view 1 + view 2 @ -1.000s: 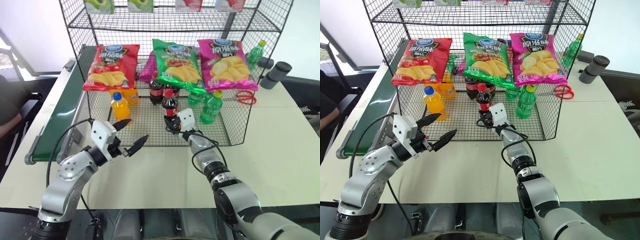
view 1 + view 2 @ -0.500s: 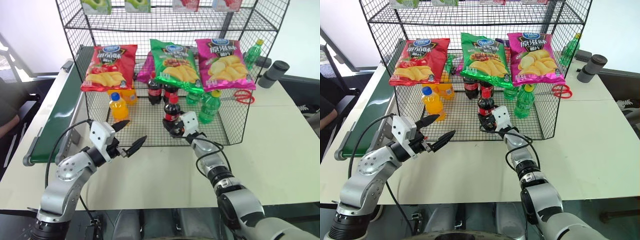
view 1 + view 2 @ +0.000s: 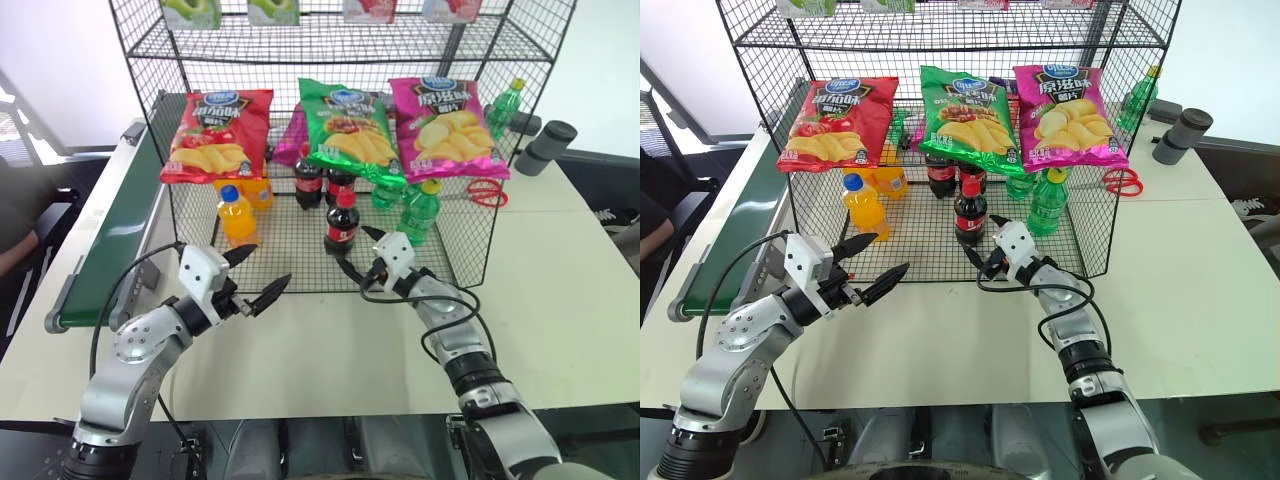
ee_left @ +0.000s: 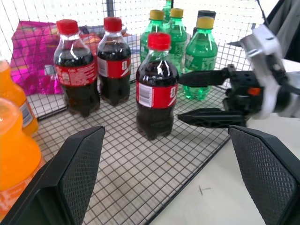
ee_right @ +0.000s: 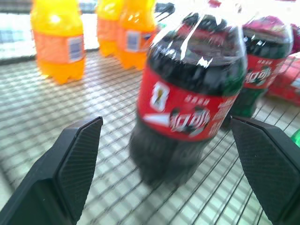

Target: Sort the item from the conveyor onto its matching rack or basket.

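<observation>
Cola bottle (image 3: 342, 222) stands upright on the rack (image 3: 300, 255) floor, just ahead of two more colas. Right claw (image 3: 361, 253) is wide open beside it, holding nothing; left claw (image 3: 258, 272) also open and empty over the desk (image 3: 560, 290). Risk: the fingers sit close, so a sloppy pull-back could clip the bottle and topple it.
</observation>
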Available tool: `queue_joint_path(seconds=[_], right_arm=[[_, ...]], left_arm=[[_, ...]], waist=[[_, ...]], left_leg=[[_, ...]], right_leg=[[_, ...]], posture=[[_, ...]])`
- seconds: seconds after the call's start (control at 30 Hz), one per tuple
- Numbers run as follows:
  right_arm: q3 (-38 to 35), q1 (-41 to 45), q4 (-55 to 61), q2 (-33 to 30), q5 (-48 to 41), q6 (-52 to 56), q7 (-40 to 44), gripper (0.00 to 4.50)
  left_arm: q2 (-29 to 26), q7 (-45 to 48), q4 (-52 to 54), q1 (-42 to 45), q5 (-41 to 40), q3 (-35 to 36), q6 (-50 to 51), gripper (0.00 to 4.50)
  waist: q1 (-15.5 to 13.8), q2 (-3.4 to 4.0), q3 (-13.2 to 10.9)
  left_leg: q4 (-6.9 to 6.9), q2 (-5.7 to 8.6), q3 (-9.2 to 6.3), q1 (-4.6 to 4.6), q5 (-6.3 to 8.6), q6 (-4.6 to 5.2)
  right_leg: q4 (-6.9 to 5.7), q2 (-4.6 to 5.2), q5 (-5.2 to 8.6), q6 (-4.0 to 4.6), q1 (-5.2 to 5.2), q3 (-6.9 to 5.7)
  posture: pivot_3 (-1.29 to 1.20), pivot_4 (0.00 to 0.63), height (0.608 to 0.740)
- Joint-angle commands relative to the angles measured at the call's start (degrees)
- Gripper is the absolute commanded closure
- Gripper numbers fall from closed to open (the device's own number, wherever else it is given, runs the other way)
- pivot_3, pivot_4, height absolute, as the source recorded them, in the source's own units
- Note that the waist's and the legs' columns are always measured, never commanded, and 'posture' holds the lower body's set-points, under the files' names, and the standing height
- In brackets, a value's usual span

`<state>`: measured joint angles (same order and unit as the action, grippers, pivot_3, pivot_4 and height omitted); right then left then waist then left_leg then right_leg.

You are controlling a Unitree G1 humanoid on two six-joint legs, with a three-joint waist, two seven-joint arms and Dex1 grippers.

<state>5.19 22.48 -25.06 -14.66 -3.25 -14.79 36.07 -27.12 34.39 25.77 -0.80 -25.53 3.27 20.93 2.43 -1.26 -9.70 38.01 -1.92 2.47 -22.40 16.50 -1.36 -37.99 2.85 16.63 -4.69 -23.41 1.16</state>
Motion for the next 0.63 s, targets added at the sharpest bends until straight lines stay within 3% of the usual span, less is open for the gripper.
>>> queue_joint_path(seconds=[0.03,0.23,0.33,0.63], right_arm=[[-1.6,-3.7,12.2,-4.4,-4.8,4.9,4.9,0.03],[-9.2,-11.4,28.9,-15.6,-14.8,17.0,10.6,0.03],[-13.6,-15.3,31.7,-21.4,-16.5,20.5,12.1,0.03],[-18.4,-18.5,30.4,-26.2,-18.1,22.9,14.0,0.03]], left_arm=[[-0.8,-0.7,0.5,0.4,-0.3,2.1,0.5,0.00],[-2.2,0.3,-0.9,0.0,-0.8,4.4,0.8,0.00],[-2.9,0.9,-2.3,-0.5,-0.6,5.6,0.2,0.00],[-4.0,4.1,-3.4,-2.0,-2.4,7.5,-0.2,0.00]], waist=[[-0.1,0.00,0.0],[-0.4,0.02,0.0],[-0.6,0.03,0.0],[-0.6,0.03,0.0]], left_leg=[[0.00,0.01,0.00,0.00,0.00,0.00],[0.00,0.02,-0.01,0.00,0.00,0.01],[0.00,0.02,-0.01,0.01,0.00,0.01],[0.00,0.01,0.00,0.04,0.00,0.01]], right_leg=[[0.00,0.02,0.00,0.00,0.00,0.00],[0.03,0.03,0.01,0.00,0.03,-0.01],[0.06,0.02,0.01,0.01,0.05,-0.01],[0.08,-0.08,0.02,0.02,0.07,0.01]], posture=[[0.00,0.150,0.734],[0.00,0.150,0.734],[0.00,0.150,0.734],[0.00,0.150,0.734]])
